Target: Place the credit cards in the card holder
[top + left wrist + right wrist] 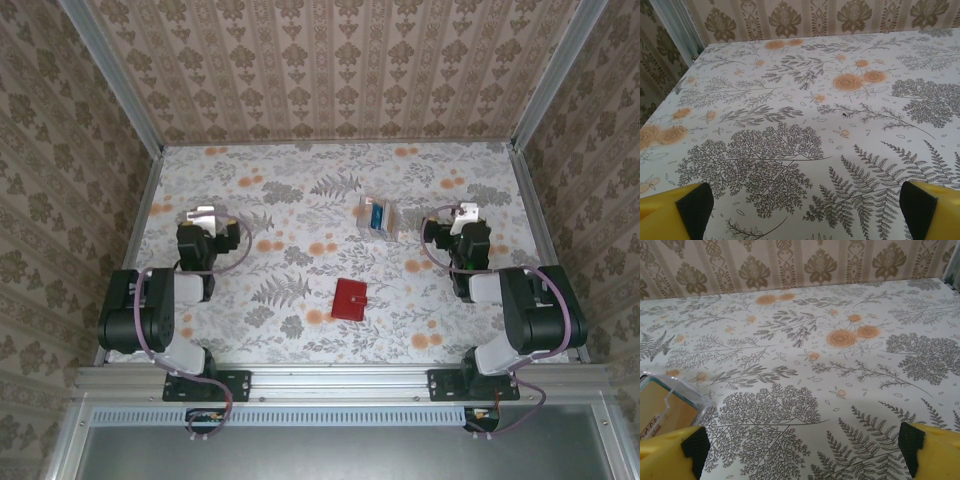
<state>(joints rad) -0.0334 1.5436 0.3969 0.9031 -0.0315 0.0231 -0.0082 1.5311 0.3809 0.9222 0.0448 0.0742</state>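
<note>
Box: clear box (392, 224) mid-table, blue cards (375, 214) inside.
Holder: red holder (350, 299) lies flat, nearer the bases, apart from the box.
Left gripper (204, 214): fingers spread wide, empty, arm folded back.
Right gripper (463, 214): spread wide, empty, box to its left.

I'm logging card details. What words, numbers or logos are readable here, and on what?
None can be read.
Small clear plastic box: tiny reddish marks, too blurred.
Blue cards in it: markings too small.
Flat red wallet: no print visible.
</note>
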